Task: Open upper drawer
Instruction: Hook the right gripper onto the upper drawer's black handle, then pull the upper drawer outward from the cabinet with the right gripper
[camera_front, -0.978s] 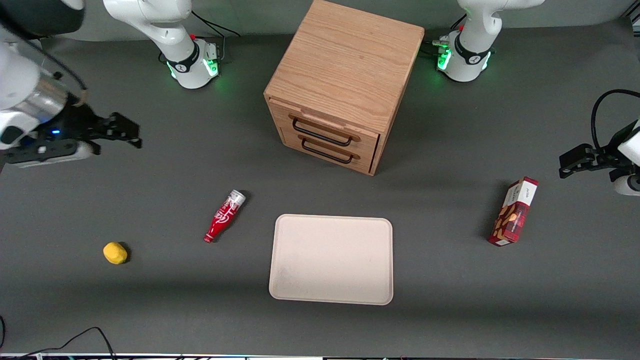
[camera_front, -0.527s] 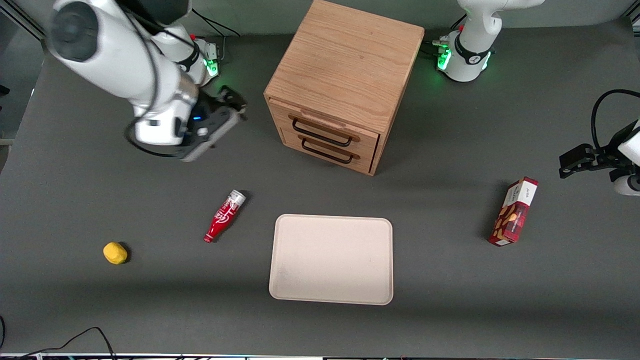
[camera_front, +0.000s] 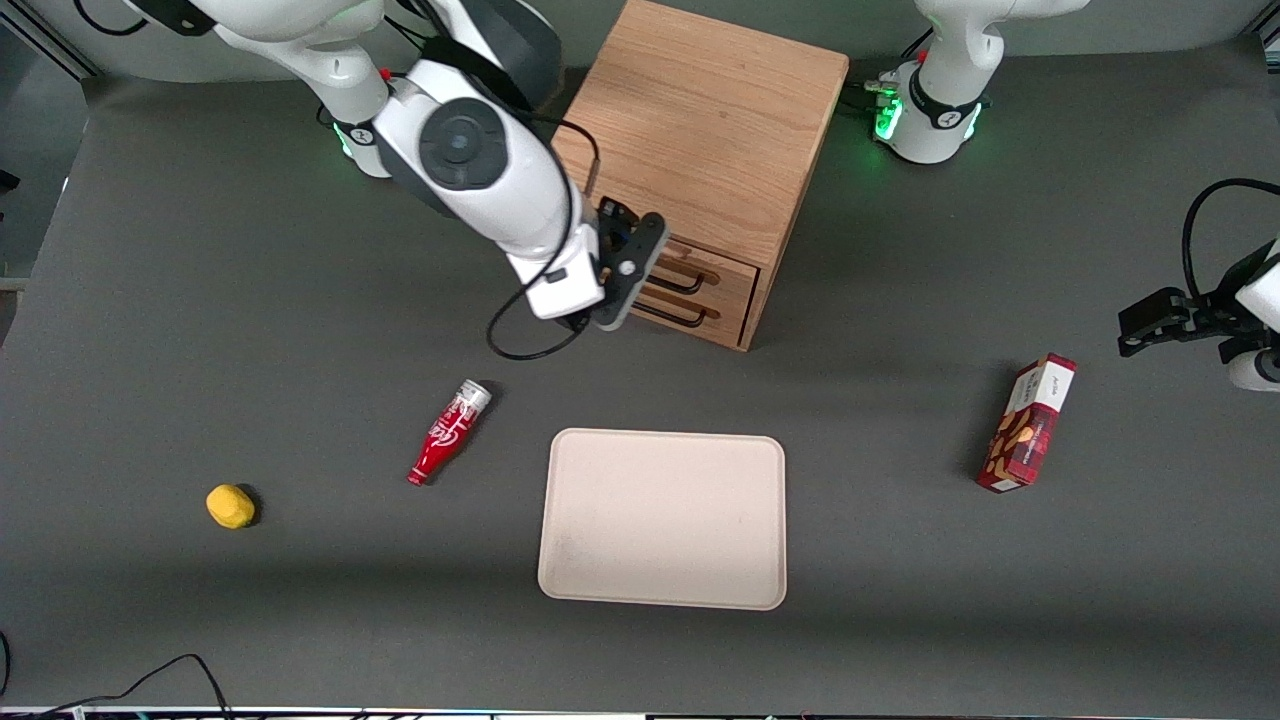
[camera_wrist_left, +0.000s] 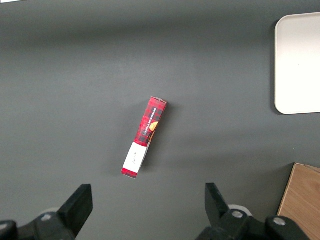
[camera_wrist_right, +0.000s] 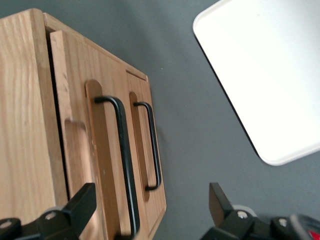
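Observation:
The oak cabinet (camera_front: 700, 120) stands at the middle of the table, away from the front camera. Its upper drawer (camera_front: 730, 280) has a scooped notch in its rim and a thin black bar handle (camera_wrist_right: 123, 160). It sits flush in the cabinet, above the lower drawer (camera_wrist_right: 145, 165). My right gripper (camera_front: 640, 270) hangs just in front of the drawer fronts and hides part of them in the front view. In the right wrist view the gripper (camera_wrist_right: 150, 200) is open. Its fingers (camera_wrist_right: 82, 202) are spread wide, and the upper handle lies between them without touching.
A beige tray (camera_front: 663, 520) lies nearer the front camera than the cabinet and also shows in the right wrist view (camera_wrist_right: 265, 75). A red bottle (camera_front: 448, 432) and a yellow lump (camera_front: 230, 506) lie toward the working arm's end. A red biscuit box (camera_front: 1030, 422) lies toward the parked arm's end.
My right arm has swung in from the table's edge to the front of the cabinet. The gripper now faces the drawers. Nothing on the table has moved.

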